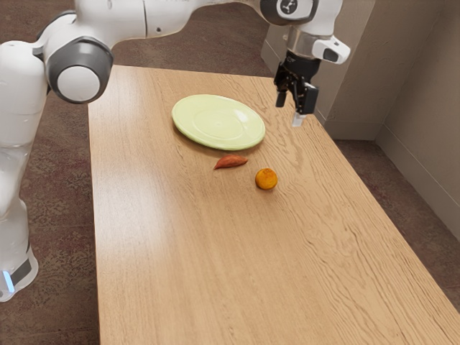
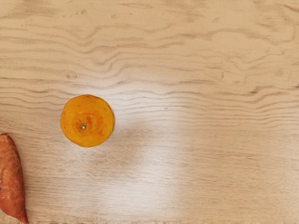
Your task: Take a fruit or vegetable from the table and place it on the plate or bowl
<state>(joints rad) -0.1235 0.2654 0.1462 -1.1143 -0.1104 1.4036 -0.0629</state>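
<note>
Gripper hovers over table, far side, fingers apart, holding nothing. Orange sits on the wood just to exterior view's right of sweet potato. Both lie near green plate, not touching it.

The wrist view's edge cuts off what seems a sweet potato.

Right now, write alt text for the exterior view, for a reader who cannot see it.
A robot arm reaches in from the exterior view's left, its black gripper hanging open and empty above a wooden table. On the table sit an empty pale green plate and, nearer the camera, a reddish sweet potato and an orange, none touching.
</note>
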